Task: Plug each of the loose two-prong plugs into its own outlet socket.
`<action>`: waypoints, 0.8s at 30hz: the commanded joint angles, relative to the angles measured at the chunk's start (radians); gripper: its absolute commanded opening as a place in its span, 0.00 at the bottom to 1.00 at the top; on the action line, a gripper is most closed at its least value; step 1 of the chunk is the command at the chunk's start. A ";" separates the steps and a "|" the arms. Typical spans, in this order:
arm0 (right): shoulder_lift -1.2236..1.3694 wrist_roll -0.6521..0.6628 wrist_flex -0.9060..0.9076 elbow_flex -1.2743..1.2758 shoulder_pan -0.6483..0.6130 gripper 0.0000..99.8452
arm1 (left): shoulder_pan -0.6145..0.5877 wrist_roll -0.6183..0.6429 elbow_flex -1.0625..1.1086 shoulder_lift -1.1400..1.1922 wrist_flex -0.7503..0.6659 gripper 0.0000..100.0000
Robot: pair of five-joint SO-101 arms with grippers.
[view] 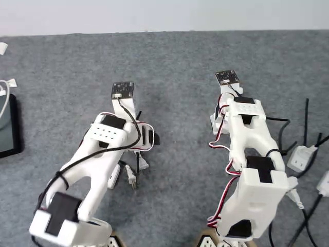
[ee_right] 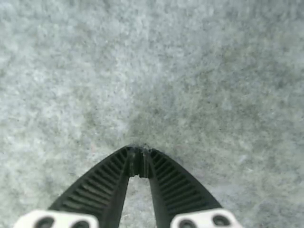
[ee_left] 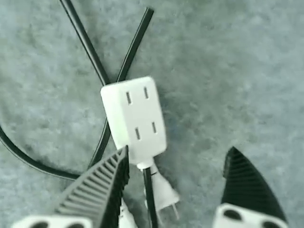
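Observation:
A white outlet block [ee_left: 134, 118] with two pairs of slots lies on the grey carpet, with black cables [ee_left: 90, 52] crossing behind it. A white two-prong plug [ee_left: 164, 192] lies loose beside its near end, on a black cord. My left gripper [ee_left: 178, 151] is open just above them, one finger [ee_left: 102, 185] by the block's corner, holding nothing. In the high view a loose plug [view: 130, 178] lies beside the left arm [view: 105, 149]. My right gripper [ee_right: 138, 151] is shut over bare carpet with nothing in it.
At the right edge lie another white outlet block [view: 299, 158] and a white piece [view: 324, 182] among black cables [view: 307, 116]. A dark flat device [view: 7, 126] sits at the left edge. The right arm [view: 252, 154] stands between the two groups.

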 commanded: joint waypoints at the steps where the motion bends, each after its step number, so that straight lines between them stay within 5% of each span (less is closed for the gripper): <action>1: -0.051 0.011 -0.030 -0.011 -0.015 0.01 | -0.025 0.000 -0.056 0.071 -0.037 0.27; 11: -0.051 0.011 -0.030 -0.011 -0.015 0.01 | -0.034 0.000 -0.110 0.164 -0.037 0.26; 18: -0.051 0.011 -0.030 -0.011 -0.015 0.01 | -0.026 0.000 -0.111 0.170 -0.107 0.00; 24: -0.051 0.011 -0.030 -0.011 -0.015 0.01 | -0.011 0.002 -0.114 0.164 -0.107 0.01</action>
